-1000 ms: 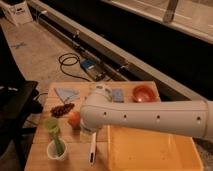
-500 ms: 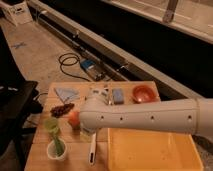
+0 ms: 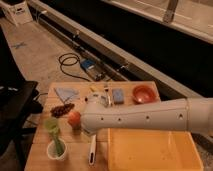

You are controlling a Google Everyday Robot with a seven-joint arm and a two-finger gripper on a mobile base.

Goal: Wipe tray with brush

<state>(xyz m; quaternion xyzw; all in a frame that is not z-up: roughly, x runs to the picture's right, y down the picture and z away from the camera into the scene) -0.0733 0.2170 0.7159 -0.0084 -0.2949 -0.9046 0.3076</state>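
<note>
The yellow tray [image 3: 150, 150] fills the table's near right part. The white-handled brush [image 3: 92, 148] lies on the wooden table [image 3: 40, 152] just left of the tray, pointing toward the near edge. My white arm [image 3: 150, 117] reaches in from the right across the tray's far rim. My gripper [image 3: 89, 129] is at the arm's left end, low over the brush's far end, and is mostly hidden under the arm.
An orange-red bowl [image 3: 144, 93] and a blue sponge [image 3: 118, 96] sit at the back. A blue cloth [image 3: 66, 93], a dark brown cluster [image 3: 62, 110], an orange fruit [image 3: 74, 118] and a white cup holding a green item [image 3: 57, 149] stand on the left.
My arm's end has shifted slightly left and lower toward the brush's far end. The brush and the tray have not moved.
</note>
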